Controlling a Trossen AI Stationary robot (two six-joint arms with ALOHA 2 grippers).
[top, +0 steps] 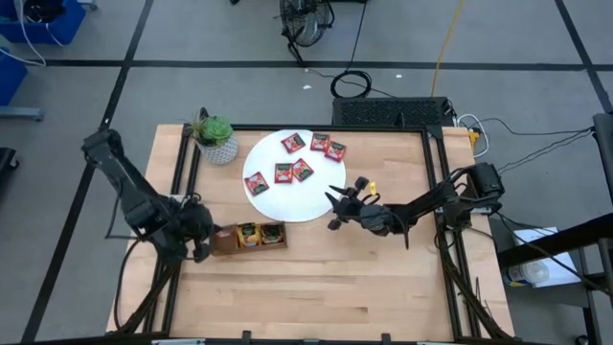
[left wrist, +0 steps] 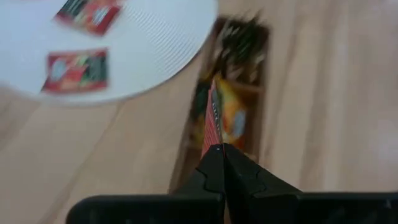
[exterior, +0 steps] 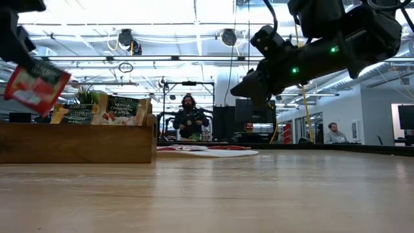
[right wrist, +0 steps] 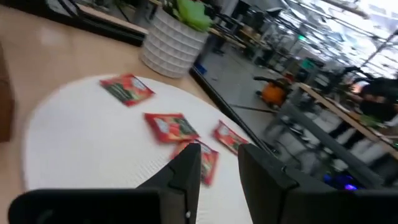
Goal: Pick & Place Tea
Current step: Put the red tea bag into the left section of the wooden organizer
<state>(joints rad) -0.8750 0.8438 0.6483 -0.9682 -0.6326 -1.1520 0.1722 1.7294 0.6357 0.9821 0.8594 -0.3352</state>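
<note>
Left gripper (left wrist: 219, 149) pinches red sachet (left wrist: 213, 121) above tray (exterior: 77, 142); tray packets (exterior: 123, 109) read "VANILLA CINNAMON"; right gripper (right wrist: 217, 163) spread, empty.

The worktop (top: 316, 278) is pale wood with a visible grain and a smooth, softly sheened finish, edged by dark matt metal rails. In the centre of the high view sits a white disc (top: 287, 196), matt, with fine ribbing in the left wrist view. The tea sachets (top: 293, 144) on it look like printed paper or foil, mostly red, slightly glossy. The tray (top: 251, 237) at lower left of the disc is darker brown wood, plain and matt. The plant pot (top: 222, 149) at upper left is white and textured. Both arms and their jaws are dark matt plastic or metal.
</note>
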